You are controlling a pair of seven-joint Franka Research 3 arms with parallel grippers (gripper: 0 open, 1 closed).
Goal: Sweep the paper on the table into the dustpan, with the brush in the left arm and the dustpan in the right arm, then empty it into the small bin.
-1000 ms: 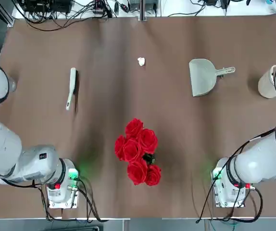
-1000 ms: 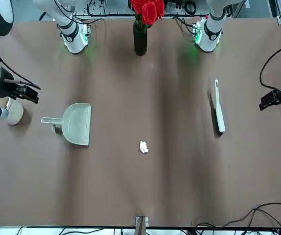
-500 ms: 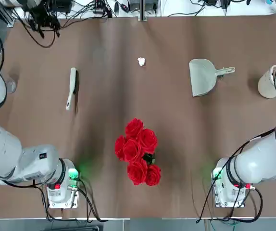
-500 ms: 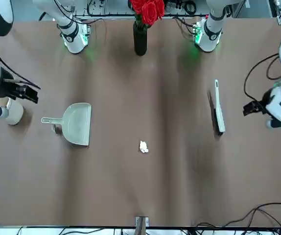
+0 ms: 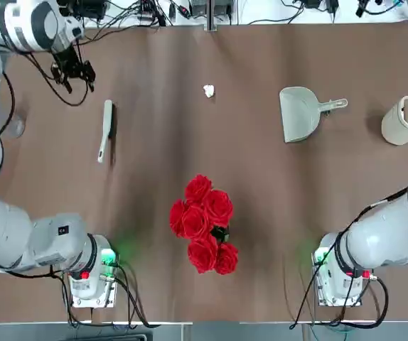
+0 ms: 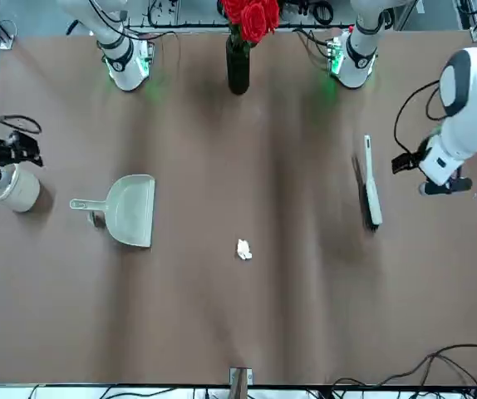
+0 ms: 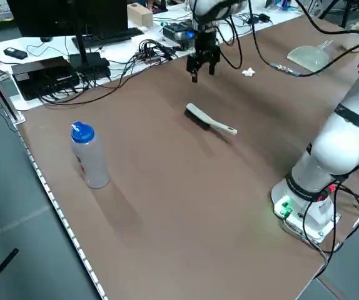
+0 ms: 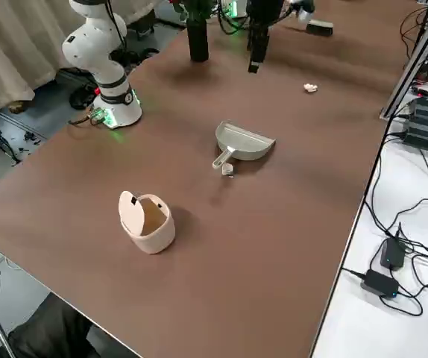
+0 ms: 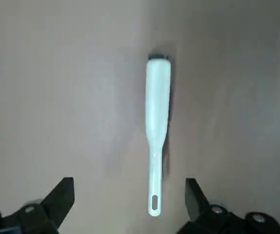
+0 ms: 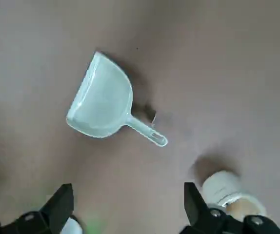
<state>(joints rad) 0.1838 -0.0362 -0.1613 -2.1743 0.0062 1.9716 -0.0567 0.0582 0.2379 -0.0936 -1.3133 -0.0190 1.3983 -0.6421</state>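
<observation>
The white brush (image 5: 105, 130) lies on the brown table (image 5: 154, 177) at the left, dark bristles along one side. My left gripper (image 5: 79, 77) hangs open above the table just beyond the brush's far end; in its wrist view the brush (image 9: 157, 112) lies below the left gripper (image 9: 129, 200), apart from the fingers. The paper (image 5: 209, 91) sits alone at the far centre. At the right lies the grey-green dustpan (image 5: 300, 114), its handle towards the cream small bin (image 5: 396, 122). My right gripper (image 10: 128, 207) is open, high over the dustpan (image 10: 103, 105) and bin (image 10: 223, 190).
A dark vase of red roses (image 5: 204, 224) stands at the near centre between the arm bases. A clear bottle with a blue cap (image 7: 89, 156) stands by the left edge. Cables and electronics (image 5: 104, 11) line the far edge.
My left arm has swung in from the left edge to hang beyond the brush's far end. My right gripper has drawn back a little towards the right edge. Brush, paper, dustpan and bin stay put.
</observation>
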